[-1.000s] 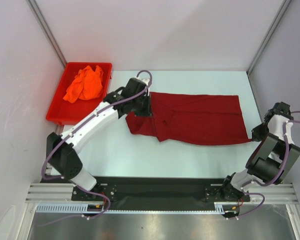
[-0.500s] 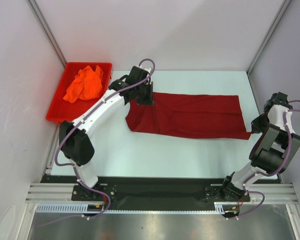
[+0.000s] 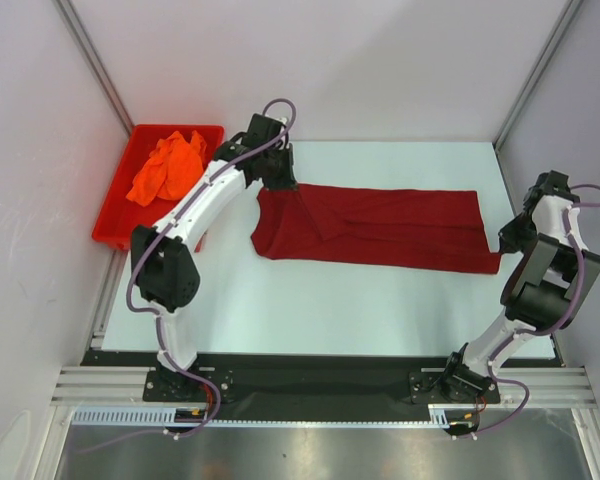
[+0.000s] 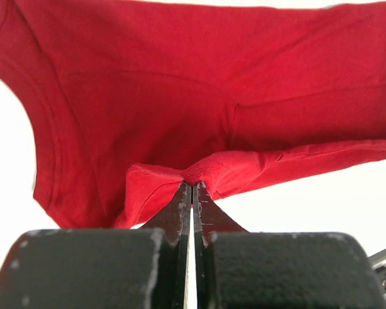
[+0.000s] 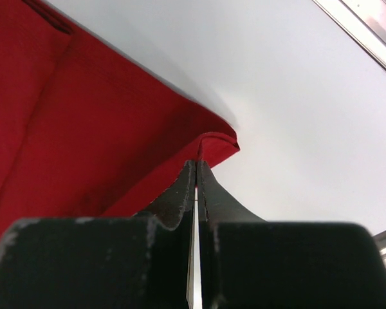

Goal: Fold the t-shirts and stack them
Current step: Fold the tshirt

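Observation:
The dark red t-shirt (image 3: 380, 228) lies stretched left to right across the white table, folded into a long band. My left gripper (image 3: 277, 185) is shut on its far left edge; in the left wrist view the cloth (image 4: 180, 109) bunches at the fingertips (image 4: 192, 185). My right gripper (image 3: 507, 240) is shut on the shirt's near right corner (image 5: 212, 143), pinched right at the tips (image 5: 196, 162). The orange t-shirt (image 3: 168, 167) lies crumpled in the bin at the far left.
The red plastic bin (image 3: 118, 222) stands at the table's far left corner, close to the left arm's forearm (image 3: 195, 215). Grey walls and metal posts (image 3: 535, 75) close in the table on three sides. A black rail (image 3: 310, 385) carries both arm bases.
The left gripper has carried the shirt's left edge farther back and slightly left. The right gripper has drawn its corner straight back. The shirt is now pulled flatter and straighter.

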Robot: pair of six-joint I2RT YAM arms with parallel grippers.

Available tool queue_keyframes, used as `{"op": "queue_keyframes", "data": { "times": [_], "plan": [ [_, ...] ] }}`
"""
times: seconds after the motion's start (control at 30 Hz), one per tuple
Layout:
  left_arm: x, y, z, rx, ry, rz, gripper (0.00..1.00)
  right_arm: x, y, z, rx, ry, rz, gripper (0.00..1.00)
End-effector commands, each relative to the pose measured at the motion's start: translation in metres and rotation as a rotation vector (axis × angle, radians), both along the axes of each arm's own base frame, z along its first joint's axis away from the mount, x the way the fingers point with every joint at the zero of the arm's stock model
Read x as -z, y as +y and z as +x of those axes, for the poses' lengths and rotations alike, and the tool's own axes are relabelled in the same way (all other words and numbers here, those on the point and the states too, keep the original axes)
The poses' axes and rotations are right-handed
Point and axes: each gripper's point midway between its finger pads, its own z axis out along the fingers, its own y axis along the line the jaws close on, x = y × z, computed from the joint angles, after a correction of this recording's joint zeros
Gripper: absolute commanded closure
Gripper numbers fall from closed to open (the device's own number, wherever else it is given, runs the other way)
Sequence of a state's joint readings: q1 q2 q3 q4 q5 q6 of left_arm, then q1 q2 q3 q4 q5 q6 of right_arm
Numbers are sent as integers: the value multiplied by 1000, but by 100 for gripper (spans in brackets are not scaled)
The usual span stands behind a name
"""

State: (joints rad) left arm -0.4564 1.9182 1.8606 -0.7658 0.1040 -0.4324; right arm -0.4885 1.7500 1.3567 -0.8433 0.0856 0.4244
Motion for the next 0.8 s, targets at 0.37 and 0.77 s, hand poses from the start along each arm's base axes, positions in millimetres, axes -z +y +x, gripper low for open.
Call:
{"op": "queue_keyframes", "data": {
  "times": [0.37,0.77],
  "plan": [
    [-9,2,43,-15,-58,-30,100,-14,4,51,-82,-57,-41,100],
    [5,13,59,-52,-42,-45,100,-6,-4,78,-99,-49,-56,100]
  ]
}}
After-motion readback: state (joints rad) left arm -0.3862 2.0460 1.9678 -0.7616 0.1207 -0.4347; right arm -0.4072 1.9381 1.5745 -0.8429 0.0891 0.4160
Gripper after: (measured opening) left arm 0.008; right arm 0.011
